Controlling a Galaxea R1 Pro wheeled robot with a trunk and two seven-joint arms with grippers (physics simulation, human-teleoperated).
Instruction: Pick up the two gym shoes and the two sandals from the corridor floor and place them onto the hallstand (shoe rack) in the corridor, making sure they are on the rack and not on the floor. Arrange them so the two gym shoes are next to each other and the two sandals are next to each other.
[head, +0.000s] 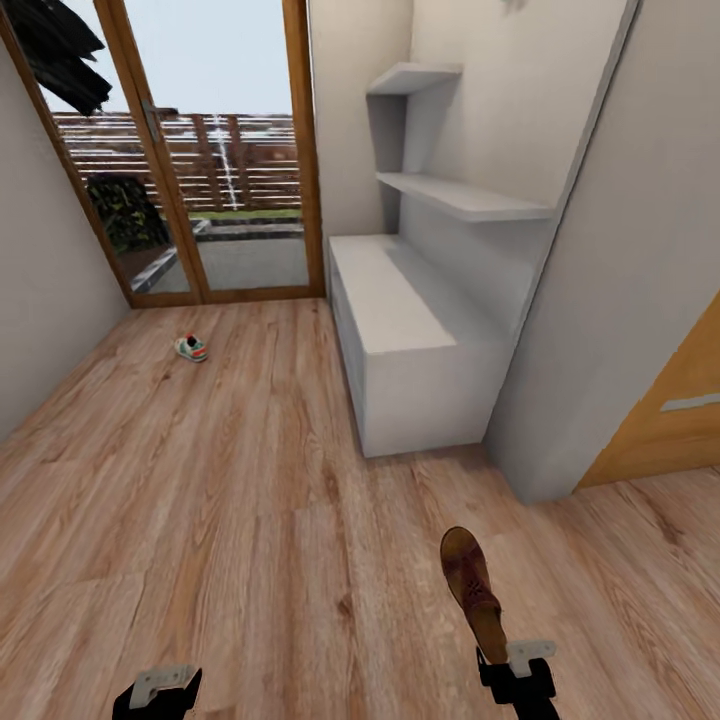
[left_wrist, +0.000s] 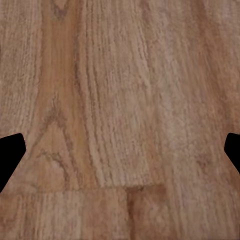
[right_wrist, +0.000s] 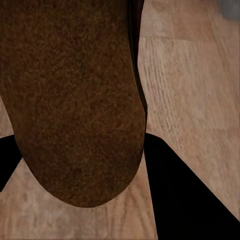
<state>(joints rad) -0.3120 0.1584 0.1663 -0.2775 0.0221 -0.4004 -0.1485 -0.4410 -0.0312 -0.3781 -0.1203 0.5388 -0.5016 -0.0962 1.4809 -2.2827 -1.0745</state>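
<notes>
A dark-brown sandal (head: 472, 590) with a tan footbed sticks forward from my right gripper (head: 497, 652), which is shut on its heel end, low at the right of the head view. The right wrist view looks straight onto the sandal's footbed (right_wrist: 70, 100), with black fingers (right_wrist: 185, 195) beside it. One gym shoe (head: 191, 347), white with green and red, lies on the corridor floor (head: 250, 500) far ahead near the glass door. The white hallstand (head: 400, 320) stands against the right wall. My left gripper (left_wrist: 120, 150) is open over bare planks, its fingers (left_wrist: 10, 155) spread wide.
A wood-framed glass door (head: 200, 150) closes the far end of the corridor. Floating wall shelves (head: 460, 195) hang above the hallstand. A grey wall corner (head: 560, 400) and an orange door (head: 670, 410) are at the right. A plain wall (head: 40, 280) runs along the left.
</notes>
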